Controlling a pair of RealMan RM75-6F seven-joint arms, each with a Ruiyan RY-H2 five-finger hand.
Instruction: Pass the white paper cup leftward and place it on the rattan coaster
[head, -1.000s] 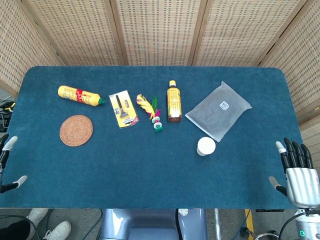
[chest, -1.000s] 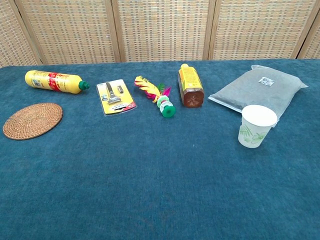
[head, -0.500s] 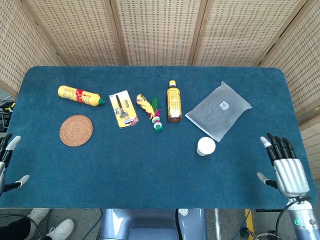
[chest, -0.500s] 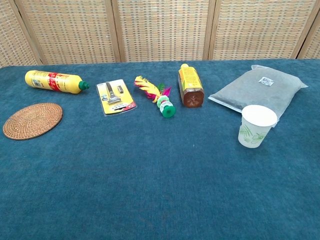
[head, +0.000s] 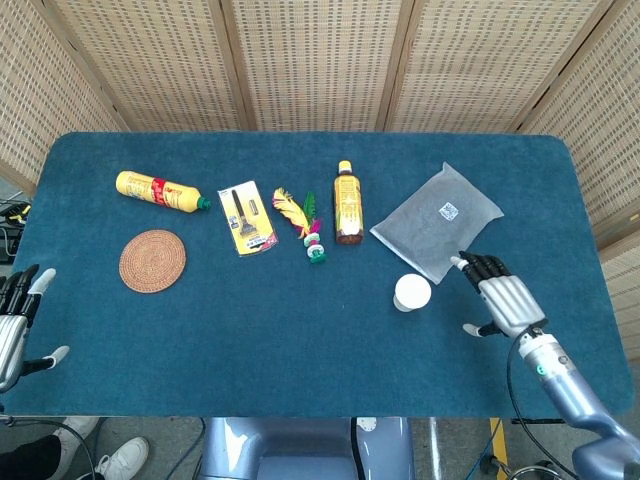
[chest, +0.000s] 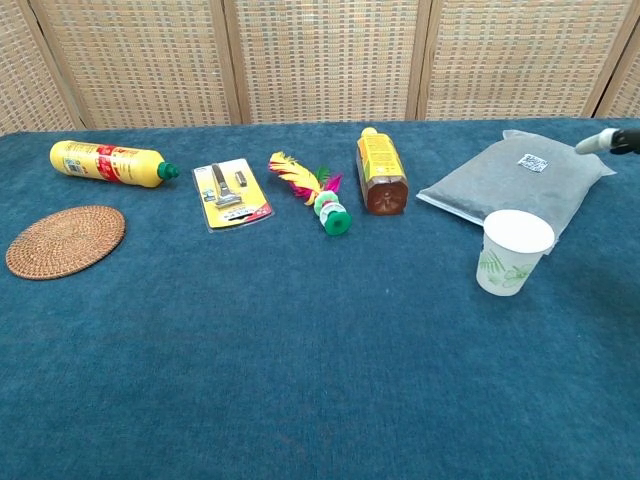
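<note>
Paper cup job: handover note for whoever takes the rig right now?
Right hand: open, holds nothing, fingers apart, just right of the white paper cup, not touching it. Only a fingertip shows at the chest view's right edge.
Left hand: open, holds nothing, at the table's left edge, below and left of the rattan coaster.
Cup: upright on the blue table, close in front of the grey pouch.
Coaster: bare, far left, in front of the yellow bottle.
Done: nothing; cup not yet gripped.
Left: right hand grips the cup, passes it leftward, likely to the left hand, which sets it on the coaster.
</note>
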